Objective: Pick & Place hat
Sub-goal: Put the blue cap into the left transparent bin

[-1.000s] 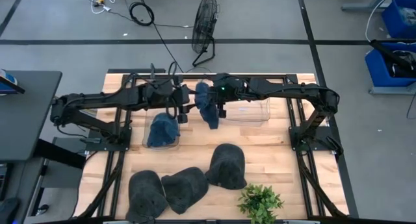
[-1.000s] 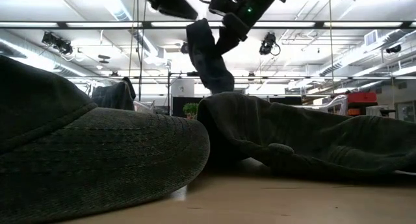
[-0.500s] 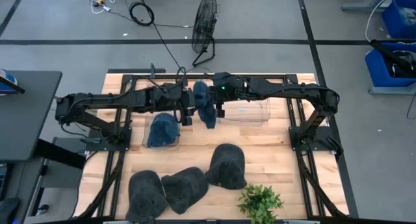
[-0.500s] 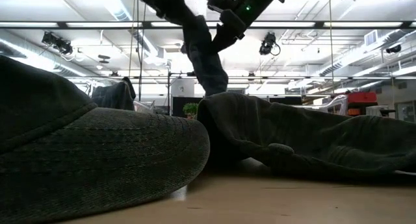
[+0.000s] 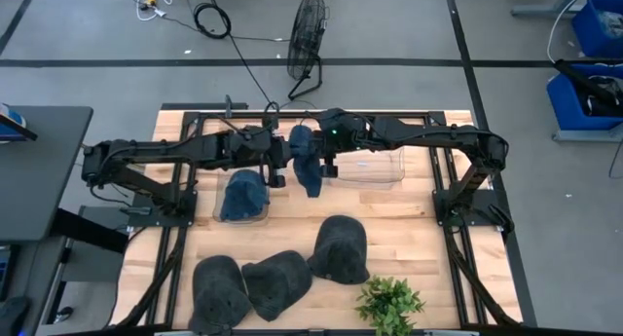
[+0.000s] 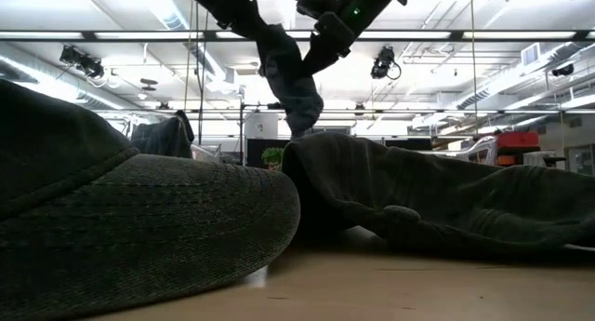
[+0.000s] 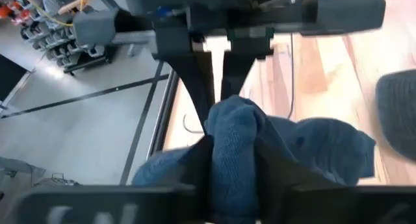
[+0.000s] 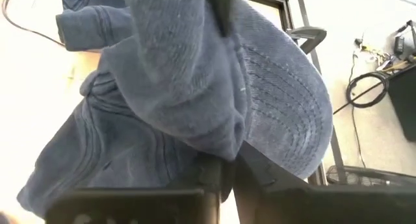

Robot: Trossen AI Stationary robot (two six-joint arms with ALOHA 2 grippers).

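A blue hat (image 5: 304,161) hangs crumpled above the middle of the table between my two grippers. My left gripper (image 5: 283,163) is at its left side and my right gripper (image 5: 324,153) at its right; both are shut on it. In the low view the blue hat (image 6: 288,74) dangles high above the table. A second blue hat (image 5: 243,195) lies in a clear bin (image 5: 220,215) on the left. My left gripper pinches a bunched fold of the hat's crown (image 7: 232,143) between its two fingers, coming level from the table's left; several layers are gathered there. The hat is clear of the table. My right gripper pinches the hat's edge (image 8: 224,146) between its two fingers, slanting down from the table's right. The brim (image 8: 286,120) and crown hang slack past the fingers.
An empty clear bin (image 5: 375,168) stands at the far right of the middle. Three dark grey hats (image 5: 216,289) (image 5: 277,280) (image 5: 341,248) lie near the front edge, with a small green plant (image 5: 389,302) beside them. A fan (image 5: 307,34) stands on the floor beyond the table.
My left gripper has come down a little at the hanging blue hat's left side. The hat has swung a little toward the left and its lower end hangs about as low as before. My right gripper has stayed about where it was.
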